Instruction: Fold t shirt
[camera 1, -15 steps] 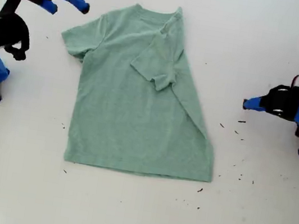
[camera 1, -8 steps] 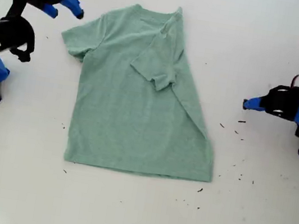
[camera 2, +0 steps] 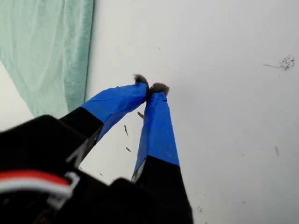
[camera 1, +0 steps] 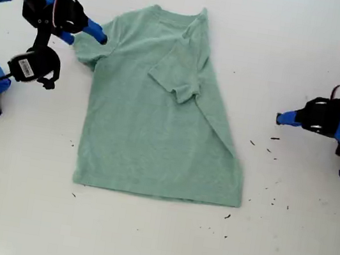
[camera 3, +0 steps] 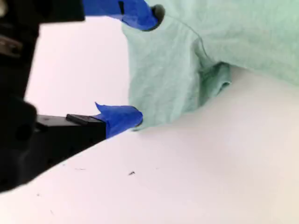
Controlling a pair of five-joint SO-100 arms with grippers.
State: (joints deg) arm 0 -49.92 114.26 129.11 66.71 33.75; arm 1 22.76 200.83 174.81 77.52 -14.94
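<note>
Shirt: one t shirt [camera 1: 159, 113] lies flat on the white table [camera 1: 280, 248], neck toward the far edge in the exterior view.
Done so far: the sleeve and side on the exterior view's right are folded in over the body, leaving a slanted edge there.
Left to do: the other sleeve [camera 1: 91, 47] lies spread out beyond the body; that side, and very likely a bottom-to-neck fold, remain. Judged roughly a third done.
Second gripper [camera 3: 140, 70]: its fingers [camera 3: 119, 119] are spread wide, one on each side of the loose sleeve's hem, not pinching it; one tip touches or nearly touches the cloth.
First gripper [camera 2: 149, 88]: its fingers are pressed together with nothing between them, hanging over bare table, well apart from the shirt's folded side.
Next step, as a judgement: the spread fingers need to close on the sleeve hem before carrying it across the body.
Count: one shirt, two arms, two grippers, scattered dark specks [camera 1: 274, 183] on the table beside the shirt's folded side.
</note>
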